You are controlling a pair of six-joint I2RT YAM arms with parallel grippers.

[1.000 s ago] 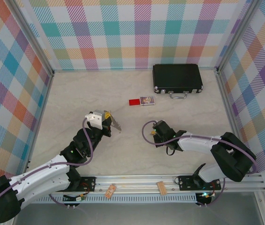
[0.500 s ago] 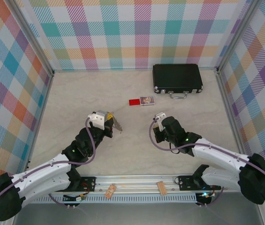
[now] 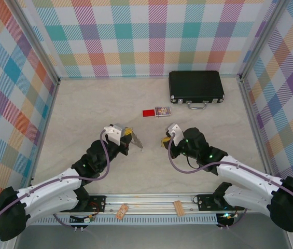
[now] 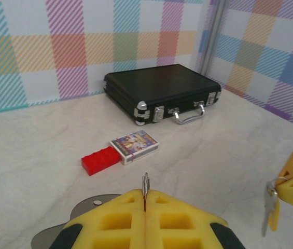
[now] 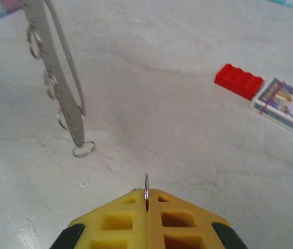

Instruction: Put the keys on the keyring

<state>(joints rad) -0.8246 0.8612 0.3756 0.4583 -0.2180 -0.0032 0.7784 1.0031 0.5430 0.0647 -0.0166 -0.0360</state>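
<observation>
- Holding the keyring [image 5: 63,88] by its thin rim, the left gripper [image 4: 145,196] has its yellow pads pressed together on the grey metal. The loop sticks out from the pads over the table [image 3: 84,104], a little left of the middle. Whether its far end touches the surface, I cannot tell.
- The right gripper [image 5: 147,196] is also closed, pinching a thin metal edge. In the left wrist view the key [image 4: 269,206] hangs below its pad, silver head up and blade downward. Which part of the key is pinched, I cannot say.
- Key and keyring are near each other but apart.
- First risk: both grips sit on a narrow edge, so a small side push at contact could turn the loop or the key inside the pads, and the aim would be lost.
- Second risk: the key hangs loosely and may swing, hitting the rim instead of passing through.
- Third risk: several small rings hang on the loop; they could catch the key.
- Fourth risk: if the tiny key slips out, picking it up from the flat table will probably be difficult.
</observation>
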